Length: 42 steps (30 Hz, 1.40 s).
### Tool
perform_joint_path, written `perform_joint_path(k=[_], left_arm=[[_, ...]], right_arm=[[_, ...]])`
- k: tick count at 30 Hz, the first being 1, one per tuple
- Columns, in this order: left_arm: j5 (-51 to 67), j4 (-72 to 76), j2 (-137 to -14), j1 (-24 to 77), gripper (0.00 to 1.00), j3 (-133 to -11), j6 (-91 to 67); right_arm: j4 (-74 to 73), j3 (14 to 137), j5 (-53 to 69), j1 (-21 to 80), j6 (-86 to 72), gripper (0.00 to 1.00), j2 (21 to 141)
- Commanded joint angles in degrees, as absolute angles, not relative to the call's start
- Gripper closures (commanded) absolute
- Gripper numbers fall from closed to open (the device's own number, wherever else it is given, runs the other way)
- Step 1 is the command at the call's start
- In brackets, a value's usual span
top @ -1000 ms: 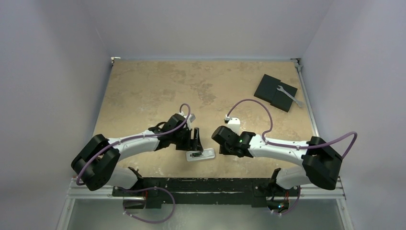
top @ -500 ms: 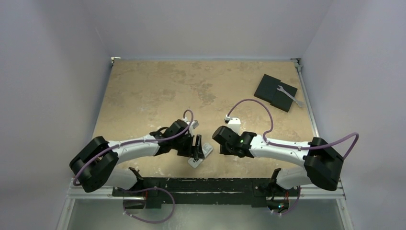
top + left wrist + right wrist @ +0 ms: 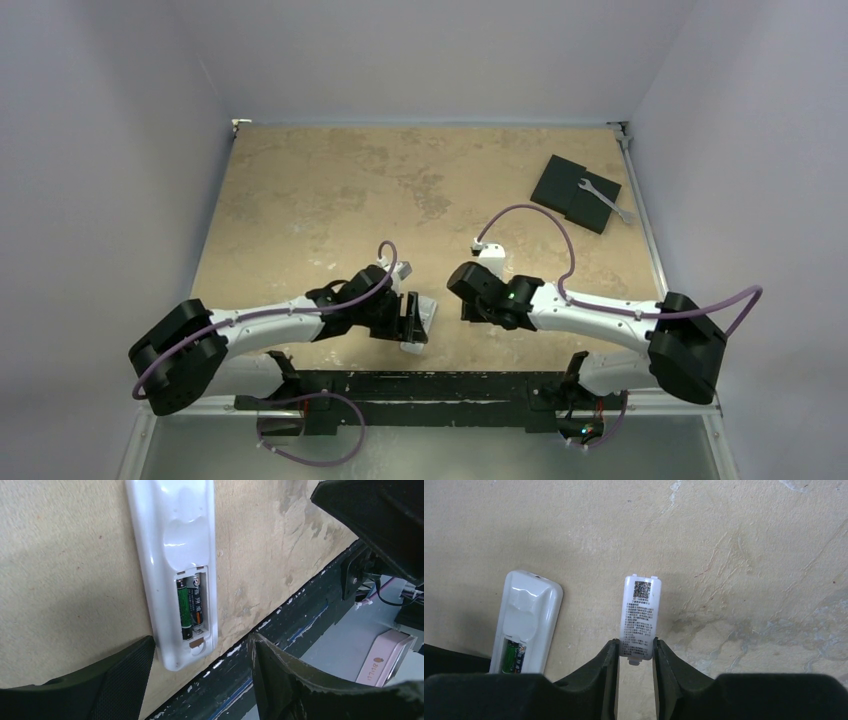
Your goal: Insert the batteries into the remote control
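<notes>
So here's where we're at: the remote control (image 3: 170,555) is lying face down on the table (image 3: 60,555), close to the near edge and a bit left of centre. Its long axis runs roughly near to far. The battery bay is at the near end and it's uncovered. Both batteries (image 3: 189,605) are sitting in the bay side by side, dark with green print.

The left tool (image 3: 197,667) hangs right over that near end with its fingers apart, one on each side of the remote. We don't see it gripping anything: the left-hand finger is just beside the remote's edge and the other one is well clear. From the top camera the tool hides most of the remote.

The right tool (image 3: 635,655) is just to the right of the remote and is clamped on the battery cover (image 3: 640,615), pinching its near end. That's a small white plate with a printed label and a code square facing up. We can't tell if the cover is touching the table or held just off it.

Way off in the far right corner there's a silver wrench (image 3: 603,199) lying on a black pad (image 3: 565,185).
</notes>
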<state>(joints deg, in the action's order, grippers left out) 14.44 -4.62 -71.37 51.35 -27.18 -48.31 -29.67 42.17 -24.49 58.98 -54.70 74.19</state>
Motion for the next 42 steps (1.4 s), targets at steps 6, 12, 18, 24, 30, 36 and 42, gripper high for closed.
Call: perform_joint_path(k=[6,12,18,24,30,36,42], left_arm=[[11.62,2.08,-71.15,55.65,0.33,-26.36,-53.00],[9.92,4.10,-72.09,57.53,0.33,-26.45,-54.38],[9.20,4.34,-71.88,58.05,0.33,-26.44,-54.72],[6.07,0.18,-69.89,58.01,0.33,-27.82,-53.04],[0.29,-8.45,-66.18,57.94,0.33,-30.69,-50.53],[-3.84,-12.75,-63.73,57.93,0.33,-32.83,-48.54],[-7.58,-16.27,-61.24,57.58,0.33,-34.50,-47.22]], right_arm=[[-30.82,42.06,-25.57,59.33,-53.01,1.00,70.66],[-31.62,42.35,-25.58,59.33,-52.22,1.00,70.18],[-32.65,44.03,-25.22,59.33,-49.35,1.00,71.42],[-30.21,44.30,-21.15,59.33,-45.33,1.00,71.54],[-27.85,44.55,-16.34,59.33,-40.56,1.00,71.68],[-24.01,44.56,-10.72,59.39,-36.89,1.00,71.54],[-23.51,45.63,-9.38,61.18,-36.30,1.00,72.69]])
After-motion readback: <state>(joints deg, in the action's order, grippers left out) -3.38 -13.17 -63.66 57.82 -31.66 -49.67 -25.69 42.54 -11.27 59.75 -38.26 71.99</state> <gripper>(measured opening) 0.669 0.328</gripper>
